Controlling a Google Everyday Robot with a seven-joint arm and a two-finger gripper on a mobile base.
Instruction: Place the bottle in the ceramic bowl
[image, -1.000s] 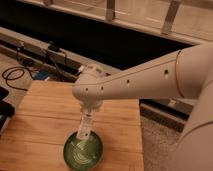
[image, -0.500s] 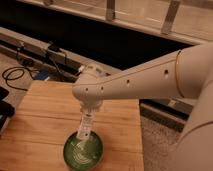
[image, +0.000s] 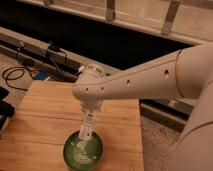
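Cables (image: 15, 75) are seen far left, off the wooden surface (image: 45, 120). The claw is opening, unlike before — the bottle (image: 87, 125) is tilted over the ceramic bowl (image: 82, 150), being released by the claw (image: 90, 109) — arm (image: 150, 80) stretching rightward.

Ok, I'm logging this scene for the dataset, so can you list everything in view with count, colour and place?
Slim white bottle with pale label: one, white, hanging tilted over the bowl, lower end at its rim.
Glossy dark-green ceramic bowl: one, green, near edge of the table.
Wooden table: one, light brown, centre left.
Cables: several, black, floor at left.
Metal rail: one, grey, behind the table.
Robot arm: one, white, from right.
Gripper: one, white, above the bowl.
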